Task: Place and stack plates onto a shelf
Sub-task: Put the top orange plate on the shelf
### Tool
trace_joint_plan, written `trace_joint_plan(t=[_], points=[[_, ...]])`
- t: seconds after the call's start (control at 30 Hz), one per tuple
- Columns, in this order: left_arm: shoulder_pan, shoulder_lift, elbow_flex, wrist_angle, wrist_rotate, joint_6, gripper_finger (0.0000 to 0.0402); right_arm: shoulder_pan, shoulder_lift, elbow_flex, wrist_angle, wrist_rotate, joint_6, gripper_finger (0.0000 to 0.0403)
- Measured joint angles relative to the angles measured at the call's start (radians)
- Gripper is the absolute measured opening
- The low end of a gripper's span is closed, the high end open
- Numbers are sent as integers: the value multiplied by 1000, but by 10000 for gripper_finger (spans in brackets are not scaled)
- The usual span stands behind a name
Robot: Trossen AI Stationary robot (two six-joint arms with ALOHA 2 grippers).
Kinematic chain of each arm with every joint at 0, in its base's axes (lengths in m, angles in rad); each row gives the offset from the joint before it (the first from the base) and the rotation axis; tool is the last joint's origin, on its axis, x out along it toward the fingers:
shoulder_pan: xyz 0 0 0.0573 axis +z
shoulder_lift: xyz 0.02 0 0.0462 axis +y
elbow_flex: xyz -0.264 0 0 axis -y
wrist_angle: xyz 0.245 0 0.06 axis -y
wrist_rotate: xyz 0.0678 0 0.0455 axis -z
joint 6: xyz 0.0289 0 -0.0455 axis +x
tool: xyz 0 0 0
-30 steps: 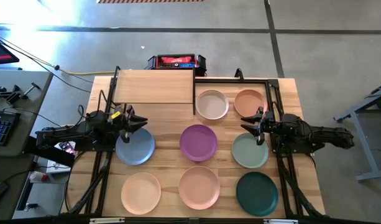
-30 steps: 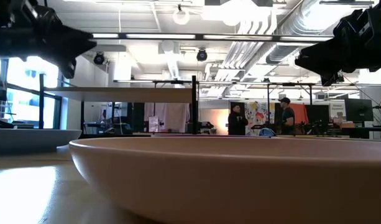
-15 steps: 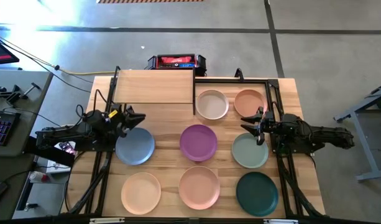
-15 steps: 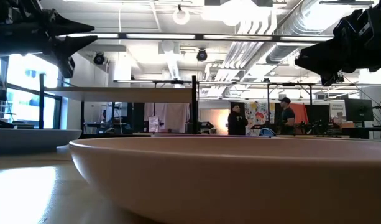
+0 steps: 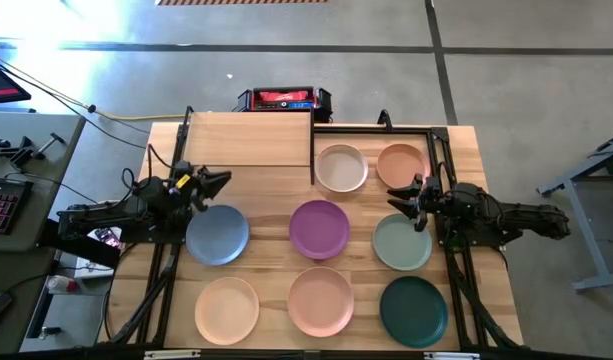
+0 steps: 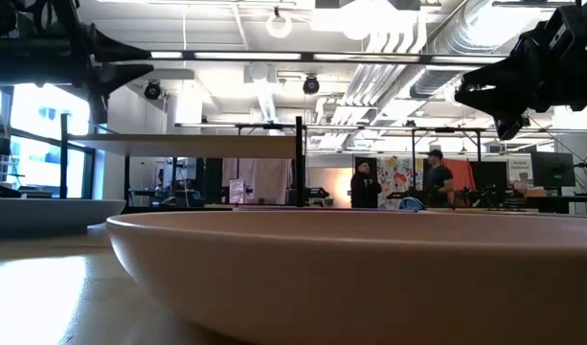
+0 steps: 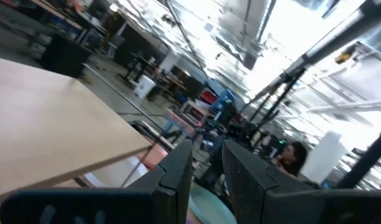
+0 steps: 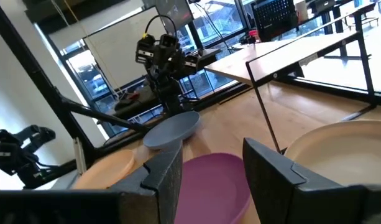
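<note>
Left gripper (image 5: 220, 181): raised above the tabletop (image 5: 271, 195) near its left edge, between the blue plate (image 5: 217, 235) and the front edge of the shelf (image 5: 248, 139). Fingers parted a modest way; nothing is held.

Shelf: set at the far-left corner of the tabletop, its board bare. No plate is placed on it yet.

Plates, all eight flat on the tabletop, none touching. Left column: blue plate, then a peach plate (image 5: 227, 309) toward the near-left corner. Middle column: cream plate (image 5: 341, 168) just beside the shelf's right end, purple plate (image 5: 319, 229) at centre, pink plate (image 5: 321, 300) at the near edge. Right column: orange-tan plate (image 5: 400, 164) at the far side, sage plate (image 5: 402, 243), dark teal plate (image 5: 413, 310) toward the near-right corner.

Right gripper (image 5: 417, 203): held above the far edge of the sage plate, near the tabletop's right edge. Fingers partly open and empty, as is confirmed in the right wrist view.

Handling, judged: the plates are taken to be light, stiff and matte, so little slip is expected. No handle is offered; hold is best taken at the raised rim, one finger inside the wall and one outside. A one-sided rim pinch is likely to let a plate droop. Stacking is expected to go easily, the plates being of equal size and nesting.
</note>
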State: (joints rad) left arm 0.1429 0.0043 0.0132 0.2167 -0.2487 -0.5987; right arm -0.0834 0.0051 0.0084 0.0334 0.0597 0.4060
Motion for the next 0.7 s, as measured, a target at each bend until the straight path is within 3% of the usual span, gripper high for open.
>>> trace_joint_plan(t=[0.2, 0.3, 0.43, 0.57, 0.7], points=[[0, 0, 0, 47, -93, -1, 78, 0, 0, 0, 13, 62, 19, 151], [0, 0, -1, 116, -130, 0, 78, 0, 0, 0, 90, 124, 42, 151], [1, 0, 13, 187, -157, 13, 78, -4, 0, 11, 233, 132, -5, 151], [1, 18, 83, 189, -160, 57, 78, -20, 5, 101, 264, 132, -104, 151], [1, 83, 200, 184, -153, 130, 78, -42, 51, 250, 173, 132, -232, 151]])
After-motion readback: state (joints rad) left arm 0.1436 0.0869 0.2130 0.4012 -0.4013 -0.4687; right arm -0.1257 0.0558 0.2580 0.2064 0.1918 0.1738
